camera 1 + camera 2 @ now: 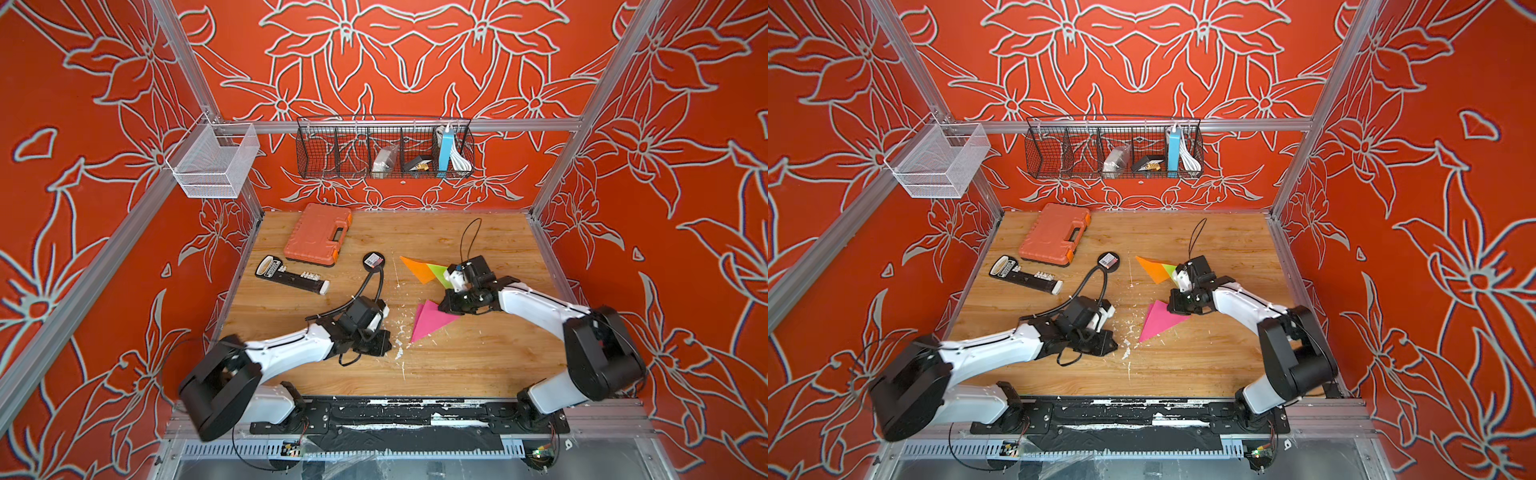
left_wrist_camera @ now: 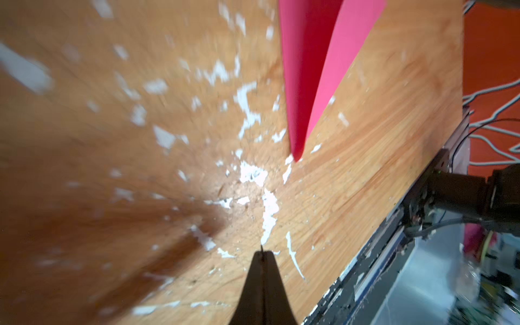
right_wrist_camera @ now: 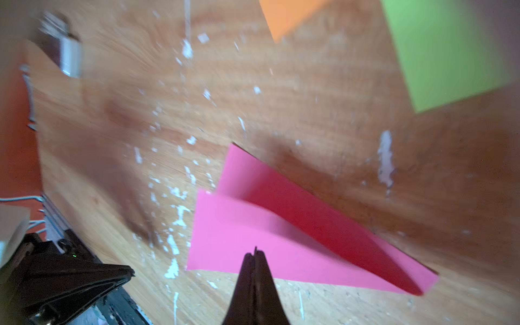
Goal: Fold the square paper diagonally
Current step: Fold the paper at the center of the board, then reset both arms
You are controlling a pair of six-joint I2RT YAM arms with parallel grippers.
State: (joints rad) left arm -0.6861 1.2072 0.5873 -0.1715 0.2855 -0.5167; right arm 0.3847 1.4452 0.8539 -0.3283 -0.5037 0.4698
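The pink square paper (image 1: 432,322) (image 1: 1160,321) lies on the wooden table (image 1: 478,365), folded corner to corner into a triangle. Its upper flap stands a little off the lower one, as the right wrist view (image 3: 225,233) and the left wrist view (image 2: 346,50) show. My right gripper (image 1: 444,306) (image 1: 1172,306) (image 3: 255,253) hangs shut over the paper's right-hand edge, with nothing seen between its fingers. My left gripper (image 1: 385,344) (image 1: 1112,345) (image 2: 262,254) is shut and empty, low over bare wood left of the paper's near tip.
An orange paper triangle (image 1: 417,269) and a green paper (image 1: 437,274) lie behind the right gripper. At the back left are an orange tool case (image 1: 318,235), a black bit holder (image 1: 291,275) and a round black disc. White flecks (image 1: 400,353) dot the wood.
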